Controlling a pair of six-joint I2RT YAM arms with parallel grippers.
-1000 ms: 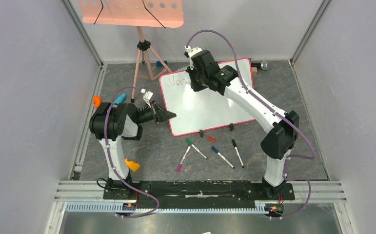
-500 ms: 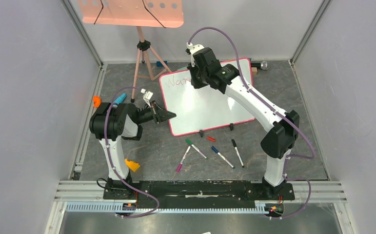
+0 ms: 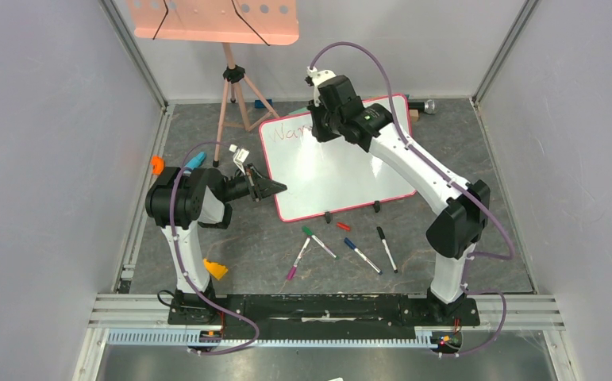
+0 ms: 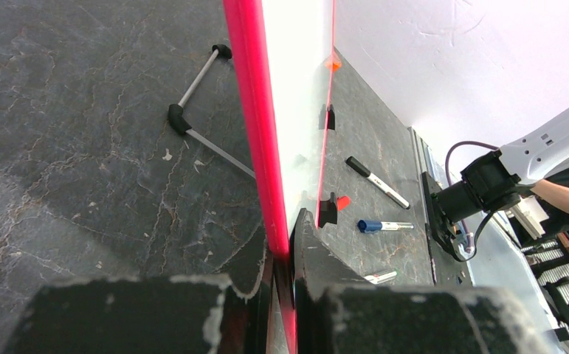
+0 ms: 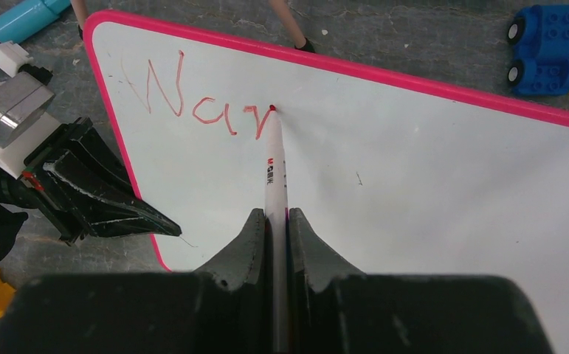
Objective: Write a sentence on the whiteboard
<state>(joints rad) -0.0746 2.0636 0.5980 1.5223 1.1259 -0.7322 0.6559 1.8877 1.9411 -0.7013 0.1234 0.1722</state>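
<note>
The whiteboard (image 3: 342, 167) lies tilted on the dark floor, glossy white with a pink-red rim (image 4: 255, 125). My left gripper (image 3: 275, 188) is shut on the rim at the board's left edge, one finger on each face. My right gripper (image 3: 316, 131) is shut on a red marker (image 5: 274, 166), its tip touching the board near the top left. The sentence (image 5: 200, 103) reads "Nar" in thin red strokes, also in the top view (image 3: 288, 132). The left gripper's fingers (image 5: 111, 203) show in the right wrist view.
Several capped markers (image 3: 342, 246) lie on the floor in front of the board, with a red cap (image 3: 343, 226). A salmon-pink tray on a tripod (image 3: 231, 87) stands behind. Blue toy blocks (image 5: 547, 48) sit past the board's far edge. Walls enclose three sides.
My right gripper has moved right along the board's top with the marker, and more red strokes have appeared. The left arm has not moved.
</note>
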